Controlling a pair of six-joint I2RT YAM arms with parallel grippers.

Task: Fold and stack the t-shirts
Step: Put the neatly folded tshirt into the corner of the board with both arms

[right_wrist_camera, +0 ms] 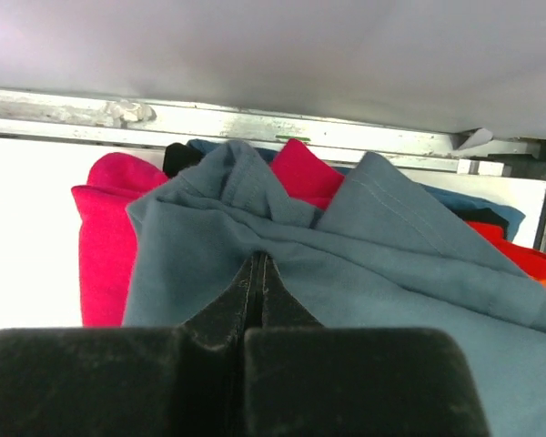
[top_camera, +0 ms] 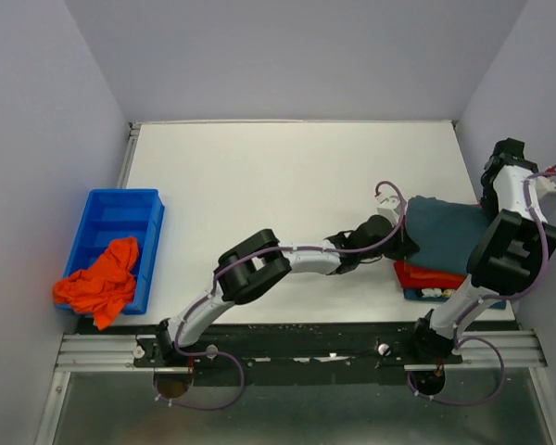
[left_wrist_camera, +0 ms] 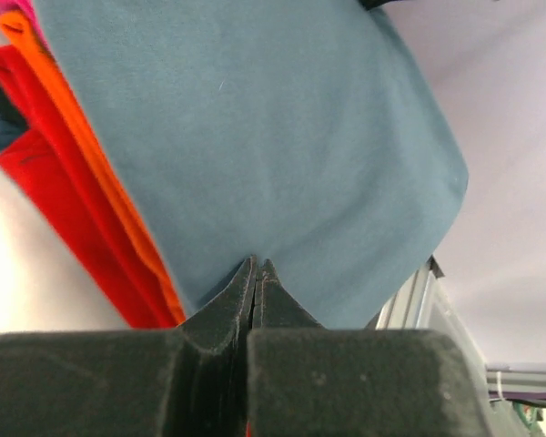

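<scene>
A slate grey-blue t-shirt [top_camera: 449, 232] lies folded on top of a stack at the table's right side, over a red t-shirt [top_camera: 426, 276]. The left wrist view shows orange [left_wrist_camera: 100, 182] and red [left_wrist_camera: 64, 218] layers under the grey-blue one [left_wrist_camera: 255, 118]. A magenta-pink t-shirt [right_wrist_camera: 105, 246] sits under the grey-blue cloth [right_wrist_camera: 391, 264] in the right wrist view. My left gripper [left_wrist_camera: 257, 264] is shut, its tips resting on the grey-blue shirt's near edge. My right gripper [right_wrist_camera: 257, 258] is shut too, tips pushed into creased grey-blue cloth. No cloth shows between either pair of jaws.
A blue plastic bin [top_camera: 120, 213] stands at the table's left edge with a crumpled orange t-shirt [top_camera: 100, 281] hanging over its near corner. White tabletop [top_camera: 278, 185] lies between bin and stack. A metal rail [right_wrist_camera: 255, 127] runs along the table edge behind the stack.
</scene>
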